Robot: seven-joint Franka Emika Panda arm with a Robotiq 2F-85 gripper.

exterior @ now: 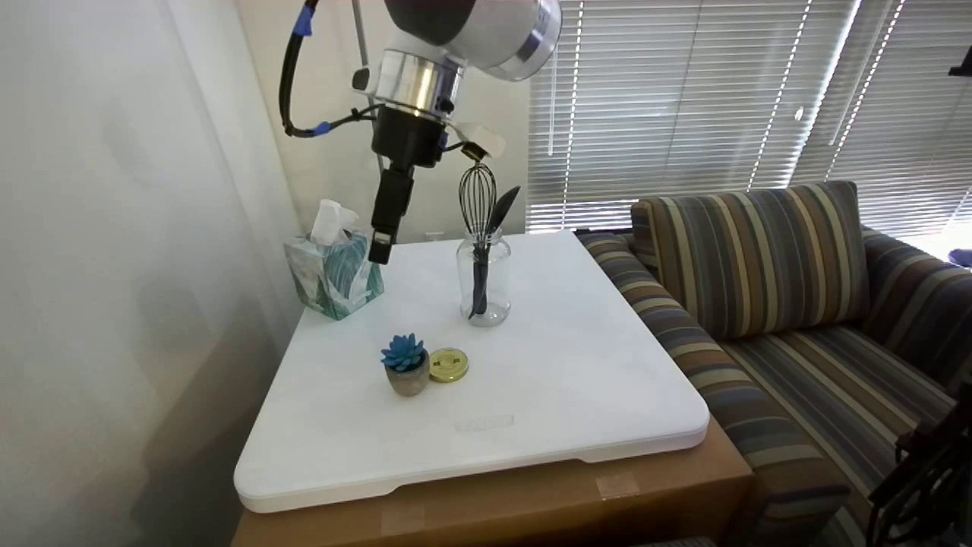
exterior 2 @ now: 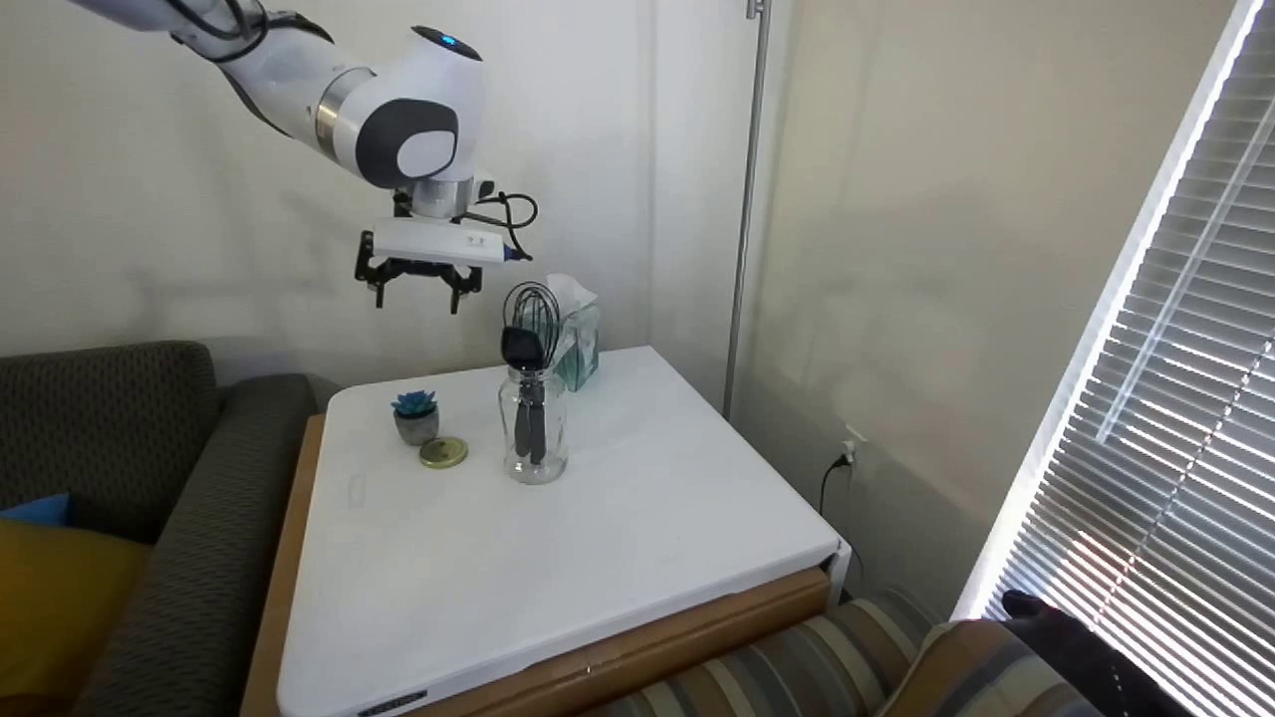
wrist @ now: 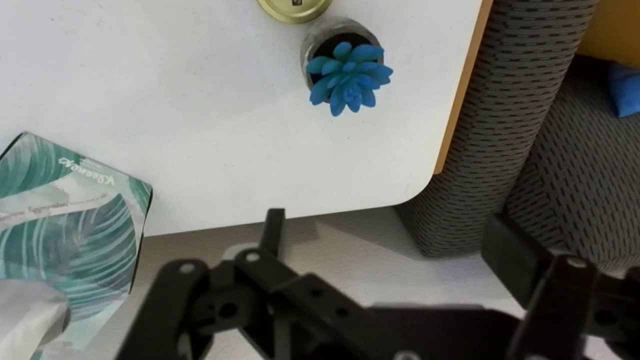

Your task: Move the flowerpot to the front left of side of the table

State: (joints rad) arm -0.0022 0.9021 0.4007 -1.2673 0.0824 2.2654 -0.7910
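Note:
A small grey flowerpot (exterior: 408, 378) with a blue succulent (exterior: 402, 352) stands upright on the white table (exterior: 577, 380). The flowerpot (exterior 2: 416, 426) also shows in an exterior view, near the table's far left corner there. In the wrist view the pot (wrist: 316, 42) is at the top centre, partly hidden under its blue leaves. My gripper (exterior 2: 416, 303) is open and empty, well above the table and apart from the pot. In the wrist view its fingers (wrist: 384, 225) are wide apart, over the table's edge and the floor. In an exterior view the gripper (exterior: 382, 247) is edge-on.
A gold lid (exterior: 448, 365) lies right beside the pot. A glass jar (exterior: 497, 296) holding a whisk (exterior: 478, 199) and a dark spatula stands behind them. A tissue box (exterior: 338, 277) stands at the table's edge by the wall. Sofas (exterior: 699, 334) border the table.

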